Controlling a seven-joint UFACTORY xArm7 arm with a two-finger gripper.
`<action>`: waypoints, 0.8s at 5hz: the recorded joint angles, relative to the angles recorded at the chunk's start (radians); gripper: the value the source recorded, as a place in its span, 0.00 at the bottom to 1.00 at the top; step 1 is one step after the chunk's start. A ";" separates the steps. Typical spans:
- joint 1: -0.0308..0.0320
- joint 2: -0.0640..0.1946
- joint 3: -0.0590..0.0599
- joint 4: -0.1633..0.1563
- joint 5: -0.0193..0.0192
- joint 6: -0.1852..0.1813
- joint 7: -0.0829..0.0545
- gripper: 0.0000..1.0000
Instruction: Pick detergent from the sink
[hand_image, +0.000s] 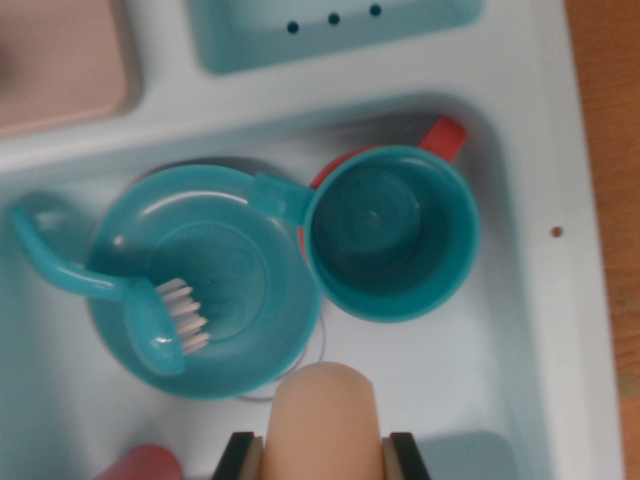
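Teal cup (392, 232), plate (205, 280), brush (150, 310), beside gripped detergent (327, 420)

Cut off by the bottom edge: peach detergent bottle (327, 425), dark gripper (325, 458) fingers and a red object (142, 464). Mostly hidden behind the teal cup (392, 232): 1 red item (443, 137). Cropped at top: pink block (55, 60) and teal tray (330, 35).

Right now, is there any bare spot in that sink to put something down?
Yes: bare sink floor lies between the cup, the right wall and the gripper. The left is crowded: the plate holds a brush, and the cup touches the plate.
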 joint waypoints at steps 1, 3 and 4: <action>0.0004 -0.013 0.000 0.034 -0.0024 0.047 0.002 1.00; 0.0008 -0.026 0.001 0.068 -0.0048 0.094 0.005 1.00; 0.0008 -0.026 0.001 0.068 -0.0048 0.094 0.005 1.00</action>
